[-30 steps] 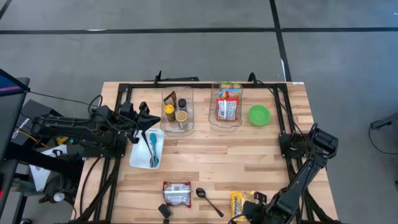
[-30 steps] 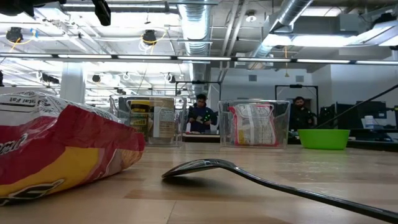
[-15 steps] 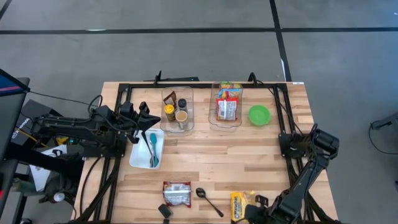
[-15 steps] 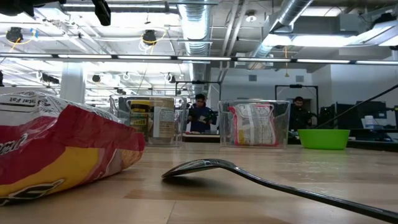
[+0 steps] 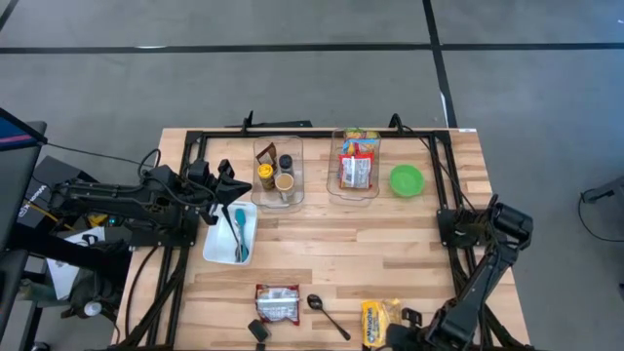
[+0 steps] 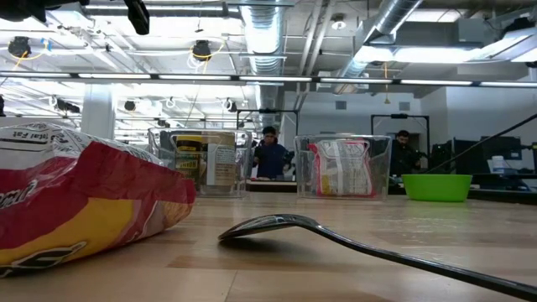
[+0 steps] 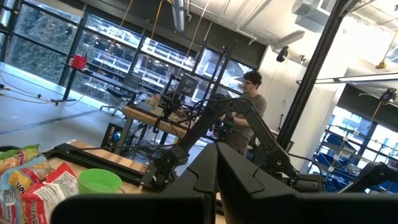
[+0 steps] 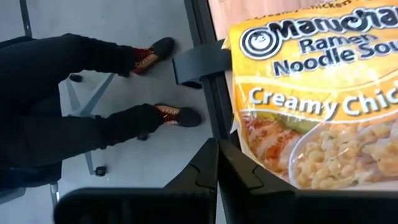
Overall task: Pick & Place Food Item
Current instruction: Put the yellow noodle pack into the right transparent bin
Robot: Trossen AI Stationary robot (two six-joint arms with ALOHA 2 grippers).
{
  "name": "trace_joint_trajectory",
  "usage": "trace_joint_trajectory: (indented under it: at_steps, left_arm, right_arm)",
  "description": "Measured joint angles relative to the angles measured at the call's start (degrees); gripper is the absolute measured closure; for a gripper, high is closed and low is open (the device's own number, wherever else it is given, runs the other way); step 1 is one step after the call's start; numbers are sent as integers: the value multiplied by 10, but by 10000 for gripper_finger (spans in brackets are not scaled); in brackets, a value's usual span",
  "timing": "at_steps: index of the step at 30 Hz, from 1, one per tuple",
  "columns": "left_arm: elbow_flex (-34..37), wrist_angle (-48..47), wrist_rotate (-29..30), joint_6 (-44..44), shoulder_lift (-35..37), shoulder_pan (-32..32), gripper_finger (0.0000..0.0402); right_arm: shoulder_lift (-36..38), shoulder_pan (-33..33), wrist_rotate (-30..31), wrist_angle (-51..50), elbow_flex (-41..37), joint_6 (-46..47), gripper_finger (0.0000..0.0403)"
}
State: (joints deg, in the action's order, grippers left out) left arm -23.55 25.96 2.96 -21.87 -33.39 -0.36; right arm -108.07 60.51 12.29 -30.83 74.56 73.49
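while closed, right gripper (image 8: 217, 149) overhangs ramen packet (image 8: 314, 93).

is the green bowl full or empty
Empty: from above, the green bowl shows only its bare green inside, upright beside the clear bin of snack packets.

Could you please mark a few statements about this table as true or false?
1. The green bowl stands right of the two clear bins. True.
2. The black spoon lies inside the white tray. False: it lies on the bare wood near the front edge.
3. The right gripper is beside the yellow noodle packet. True.
4. The left gripper is wide open. False: it is shut.
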Motion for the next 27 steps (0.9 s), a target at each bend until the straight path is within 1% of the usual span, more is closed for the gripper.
trace_joint_trajectory:
  at_steps: [7, 10, 14, 17, 21, 27]
  left_arm:
    - [0, 0, 0, 0, 0, 0, 398]
    - [0, 0, 0, 0, 0, 0, 398]
    - [0, 0, 0, 0, 0, 0, 398]
    - [0, 0, 0, 0, 0, 0, 398]
    - [0, 0, 0, 0, 0, 0, 398]
    - [0, 0, 0, 0, 0, 0, 398]
  right_arm:
    - [0, 1, 1, 15, 0, -1, 403]
    - [-13, 1, 5, 21, 0, -7, 403]
    - [-34, -2, -6, 33, -1, -17, 403]
    - [-34, -2, 8, 35, -1, -20, 403]
    - [-34, -5, 11, 28, 0, -20, 403]
    - [-36, -20, 11, -8, 0, -20, 403]
